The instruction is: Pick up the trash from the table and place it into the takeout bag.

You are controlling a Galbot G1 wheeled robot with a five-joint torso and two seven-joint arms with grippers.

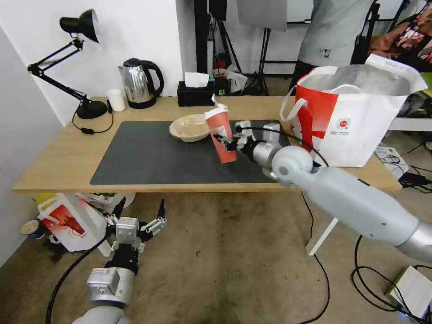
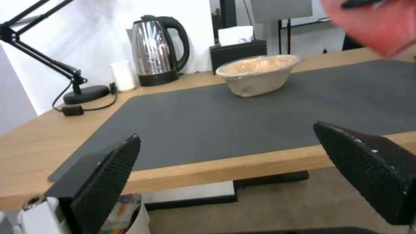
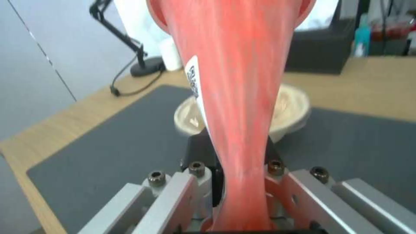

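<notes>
Right gripper (image 1: 227, 143) clamped on red drink cup (image 1: 221, 133), tilted over the mat's (image 1: 148, 155) centre-right part, beside beige bowl (image 1: 190, 128). Left gripper (image 1: 138, 215) wide, below tabletop's (image 1: 58, 157) front edge.

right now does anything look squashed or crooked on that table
Yes. The red drink cup is tilted and pinched nearly flat low down where the right gripper clamps it, above the dark mat. The beige bowl sits upright and intact.

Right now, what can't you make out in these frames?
- Takeout bag interior: head view, its front wall hides it.
- Red cup base: right wrist view, right claw covers it.
- Cup in left wrist view: blurred, cut by the edge.
- Beige bowl contents: too blurred.
</notes>
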